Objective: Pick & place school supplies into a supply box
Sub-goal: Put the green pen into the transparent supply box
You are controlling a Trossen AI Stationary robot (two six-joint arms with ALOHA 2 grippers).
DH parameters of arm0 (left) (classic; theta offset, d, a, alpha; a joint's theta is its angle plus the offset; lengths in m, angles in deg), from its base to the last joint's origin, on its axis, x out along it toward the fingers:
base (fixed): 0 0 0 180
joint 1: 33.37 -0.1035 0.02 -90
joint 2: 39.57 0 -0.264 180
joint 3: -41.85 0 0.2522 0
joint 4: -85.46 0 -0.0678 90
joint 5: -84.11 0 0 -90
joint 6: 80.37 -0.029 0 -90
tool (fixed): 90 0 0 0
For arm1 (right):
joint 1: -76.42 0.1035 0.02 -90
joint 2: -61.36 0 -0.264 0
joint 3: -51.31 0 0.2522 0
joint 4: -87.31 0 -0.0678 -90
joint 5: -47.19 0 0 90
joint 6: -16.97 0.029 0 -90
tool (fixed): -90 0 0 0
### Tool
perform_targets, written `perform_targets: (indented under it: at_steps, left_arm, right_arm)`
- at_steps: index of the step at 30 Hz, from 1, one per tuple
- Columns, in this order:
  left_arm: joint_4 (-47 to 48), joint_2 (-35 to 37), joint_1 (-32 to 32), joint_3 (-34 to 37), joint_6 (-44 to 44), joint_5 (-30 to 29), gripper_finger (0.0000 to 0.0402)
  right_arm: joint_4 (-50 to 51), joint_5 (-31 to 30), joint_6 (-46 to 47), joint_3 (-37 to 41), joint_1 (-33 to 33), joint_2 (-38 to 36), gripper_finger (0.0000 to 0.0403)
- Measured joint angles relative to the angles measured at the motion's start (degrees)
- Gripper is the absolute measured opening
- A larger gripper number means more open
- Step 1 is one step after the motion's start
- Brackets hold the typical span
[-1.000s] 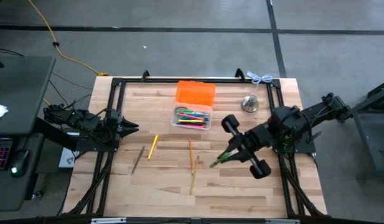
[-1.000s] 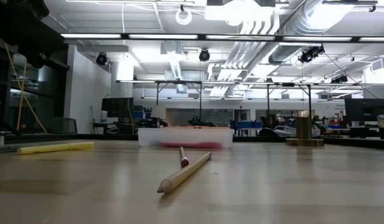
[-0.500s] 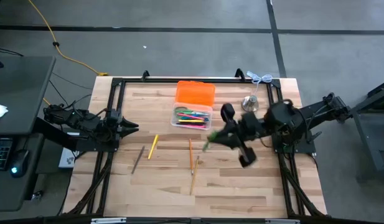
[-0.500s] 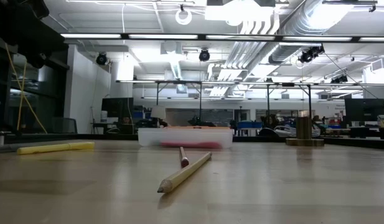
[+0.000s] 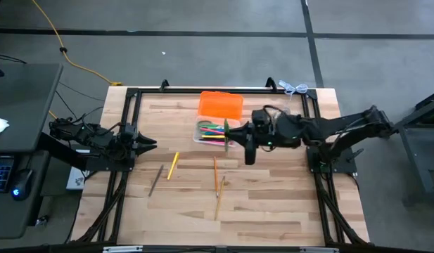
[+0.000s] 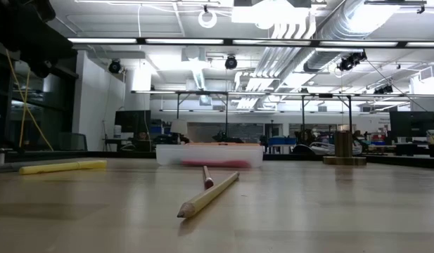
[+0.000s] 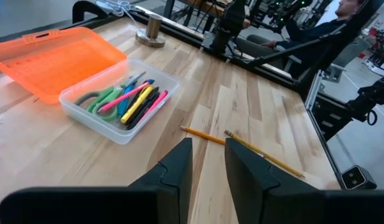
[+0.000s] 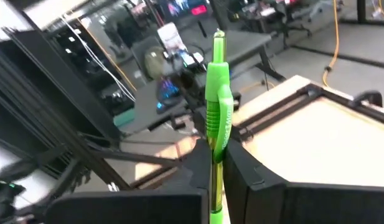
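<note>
The right arm reaches in from the right edge of the high view, stretched nearly level toward the frame's centre, and its right gripper [image 5: 234, 133] hangs over the right end of the supply box [image 5: 200, 134], fingers clenched on a green pen [image 8: 218, 112] that stands up between them in the right wrist view (its tip pointing toward the blurred room beyond the table edge). The left arm waits at the left edge of the table, centre-left in the high view, its left gripper [image 5: 148, 143] pointing inward with the jaws parted and nothing between them; the left wrist view shows a clear gap between the two dark fingers [image 7: 179, 163]. The supply box sits in the upper middle of the table [image 5: 273, 204], one clear tray with one orange lid [image 5: 221, 105] folded open behind it. Inside, the left wrist view shows green-handled scissors [image 7: 99, 98] plus a bundle of pens [image 7: 139, 102] in pink, yellow, blue and a dark colour, too crowded to count exactly. Four supplies lie loose on the wood below the box: one yellow marker [image 5: 172, 165], one dark pencil [image 5: 155, 180] just left of it, and two wooden pencils near the centre, an orange pencil [image 5: 215, 173] and a tan pencil [image 5: 219, 198] crossing beside it. One metal bell [image 5: 282, 116] stands upper right of the box.
</note>
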Motion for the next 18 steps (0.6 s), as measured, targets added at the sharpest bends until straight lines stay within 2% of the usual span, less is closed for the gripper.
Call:
perform_targets:
  at_steps: [11,18]
  left_arm:
    - [0.18,0.01,0.00,0.00,0.10,0.01,0.0122]
    - [0.13,0.00,0.00,0.00,0.15,0.01,0.0122]
  right_arm:
    - [0.88,4.50,2.37,0.00,-3.15,7.38,0.0004]
    - [2.30,7.75,1.63,0.00,-7.00,9.58,0.0003]
